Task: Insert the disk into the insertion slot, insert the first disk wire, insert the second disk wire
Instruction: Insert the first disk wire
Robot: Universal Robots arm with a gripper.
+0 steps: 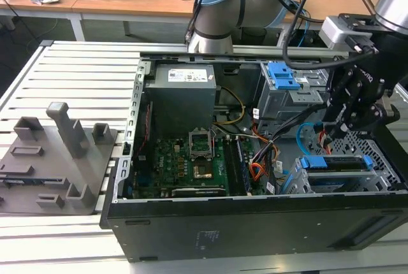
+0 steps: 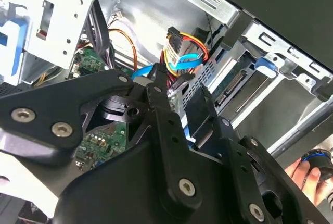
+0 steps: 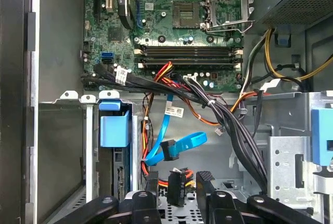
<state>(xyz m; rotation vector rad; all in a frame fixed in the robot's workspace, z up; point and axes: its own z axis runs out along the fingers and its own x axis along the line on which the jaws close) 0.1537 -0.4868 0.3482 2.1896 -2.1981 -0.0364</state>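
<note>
The disk point(image 1: 335, 162), in its blue carrier point(image 3: 113, 129), sits inside the insertion slot point(image 1: 294, 183), a low grey cage at the case's front corner on the exterior view's right. My gripper point(image 1: 338, 135) hangs just beside that cage. Between its black fingers point(image 3: 152, 187) stands the dark plug of the first disk wire point(image 3: 177, 186), and its orange, red and yellow strands point(image 2: 180, 40) loop away from it. My gripper point(image 2: 178, 86) is open around that plug. The second disk wire point(image 3: 182, 143), a light-blue loop with a dark plug, hangs free just beyond my fingertips point(image 2: 183, 62).
A taller grey bay with a blue latch point(image 1: 284, 76) stands behind the cage. Thick black cable bundles point(image 3: 223, 114) cross between the motherboard point(image 1: 191, 159) and the drive area. A person's hand point(image 2: 307, 174) is outside the case wall. A grey fixture point(image 1: 57, 153) lies on the table.
</note>
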